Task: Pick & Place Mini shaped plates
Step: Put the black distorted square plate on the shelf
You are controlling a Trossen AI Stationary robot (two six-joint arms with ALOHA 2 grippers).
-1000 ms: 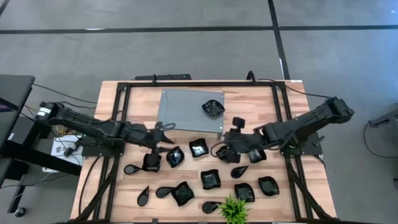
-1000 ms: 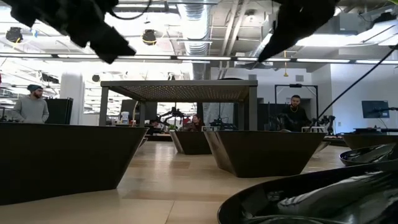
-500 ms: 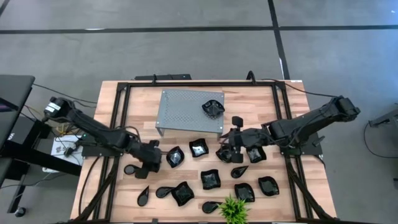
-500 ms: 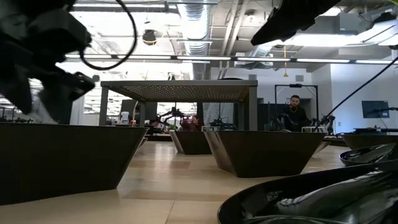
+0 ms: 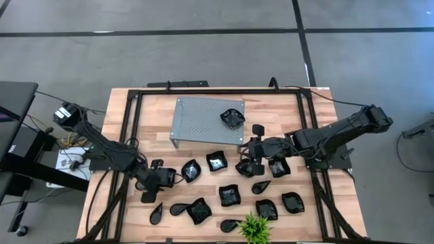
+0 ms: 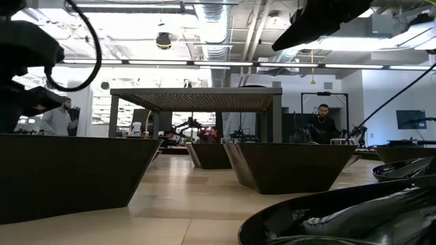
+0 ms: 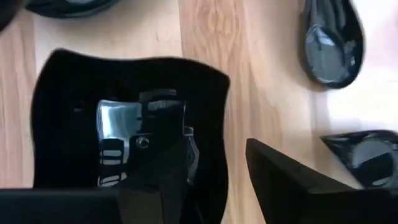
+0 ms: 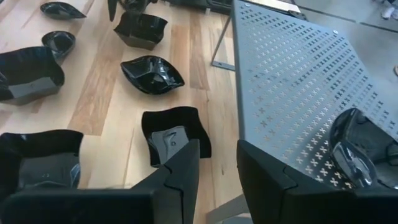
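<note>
Several glossy black mini shaped plates lie on the wooden table, and one more sits on the grey perforated stand. My left gripper is open and points steeply down at a squarish plate near the table's left side. One finger is over the plate's hollow and the other is over bare wood beside its rim. My right gripper is open and holds nothing. It hovers in front of the stand, above the plates at mid-table. My left gripper comes from above and straddles one side rim of the squarish plate, which lies flat on the table. Whether a finger touches the plate I cannot tell.
A small green plant stands at the near edge. Teardrop plates lie close to the left gripper. A black frame runs along the table's sides. People show in the room beyond the table.
My left gripper has gone from the stand's near left corner toward the table's near edge and down. It has tipped to point steeply down over the squarish plate. No plate has moved.
</note>
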